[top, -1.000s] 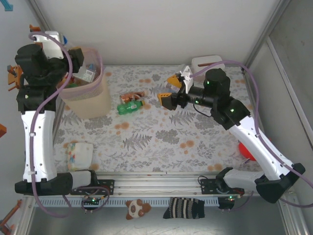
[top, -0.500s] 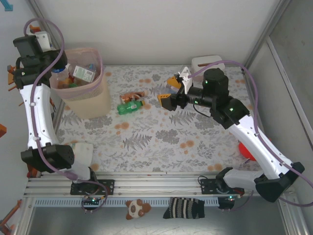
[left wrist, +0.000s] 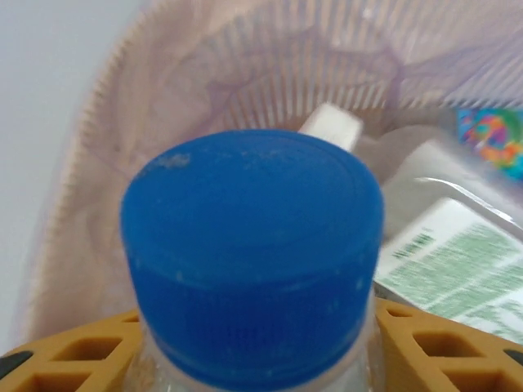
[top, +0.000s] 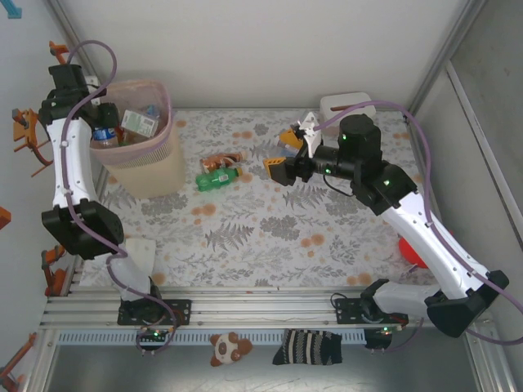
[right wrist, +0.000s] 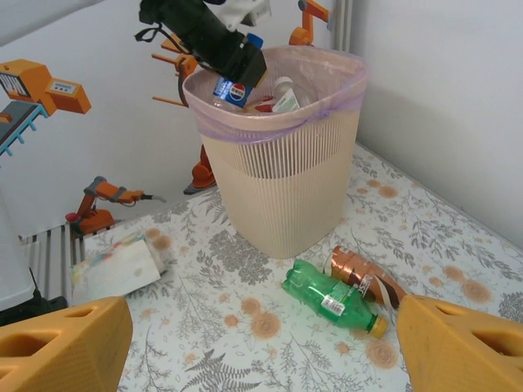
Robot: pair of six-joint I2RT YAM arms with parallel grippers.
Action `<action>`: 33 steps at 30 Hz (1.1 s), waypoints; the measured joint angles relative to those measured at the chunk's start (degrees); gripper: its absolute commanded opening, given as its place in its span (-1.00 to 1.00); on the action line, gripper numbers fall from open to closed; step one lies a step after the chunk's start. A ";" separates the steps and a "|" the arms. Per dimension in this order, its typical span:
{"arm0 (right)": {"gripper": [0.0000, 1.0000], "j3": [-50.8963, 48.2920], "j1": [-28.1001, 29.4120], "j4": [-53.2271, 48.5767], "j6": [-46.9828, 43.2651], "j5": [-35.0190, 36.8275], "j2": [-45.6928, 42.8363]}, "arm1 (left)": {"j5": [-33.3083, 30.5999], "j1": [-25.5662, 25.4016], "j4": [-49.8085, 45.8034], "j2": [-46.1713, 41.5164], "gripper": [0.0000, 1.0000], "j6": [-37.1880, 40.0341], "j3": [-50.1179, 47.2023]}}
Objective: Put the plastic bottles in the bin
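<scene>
On the floral table [top: 245, 237], at its far left corner: the bin [top: 143, 167], tall and wide-mouthed, already loaded with several bottles and a green-printed carton [left wrist: 445, 261], so an easy target from above. At the bin's left rim: the left gripper [top: 96, 124], clenched on a clear blue-capped bottle [right wrist: 231, 88] just under the cap, cap-up over the opening, probably so that letting go drops it straight in without clipping the wall. From the left wrist, a blue cap [left wrist: 253, 253] flanked by yellow fingers [left wrist: 73, 355], with the ribbed bin wall behind. Near the table's middle: the right gripper [top: 282, 153], spread wide and empty, pointed toward the two bottles lying on the cloth, likely lined up for the next pick. Between it and the bin: a green bottle [right wrist: 331, 298] on its side, just beside a copper-labelled bottle [right wrist: 364, 273], both apart from the bin and not yet dealt with.
</scene>
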 measured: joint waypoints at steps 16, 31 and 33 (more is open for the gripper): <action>0.66 0.00 0.00 -0.94 -1.03 0.83 -0.63 | 4.37 -0.11 -4.15 1.68 0.64 -1.11 9.18; 0.64 -0.42 0.00 -0.96 -1.01 1.18 -1.27 | 6.75 -0.11 -3.54 -0.28 -0.21 -1.57 2.34; 0.64 -0.72 0.00 -1.01 -1.01 1.57 -1.33 | 6.08 -0.09 -2.34 0.35 -0.22 -1.55 0.74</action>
